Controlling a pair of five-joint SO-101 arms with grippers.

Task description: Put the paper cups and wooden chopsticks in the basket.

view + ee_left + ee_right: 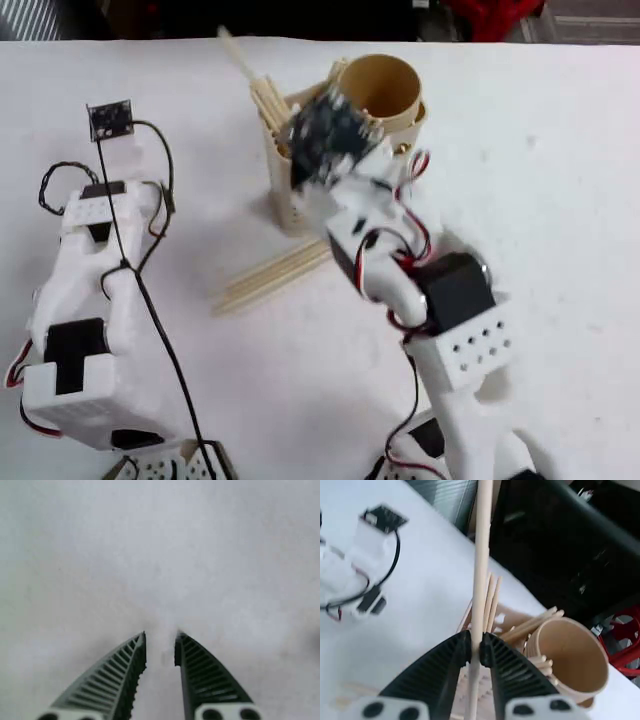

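Left tool [160, 645] hangs just over the bare white desk [160, 540], its jaws parted by a narrow gap and holding nothing. Toward the middle, a few loose chopsticks [270, 278] lie flat on the desk just in front of the basket [283, 200]. Right tool [476, 646] sits above that basket, clamped on one upright chopstick [483, 555]. Other sticks [262, 95] lean inside the basket, and a paper cup [385, 90] rests tilted at its right end.

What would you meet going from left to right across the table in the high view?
Folded white robot arm → loose pale wooden chopsticks lying flat on the table → tan round paper cup → black motor block on the other white arm.
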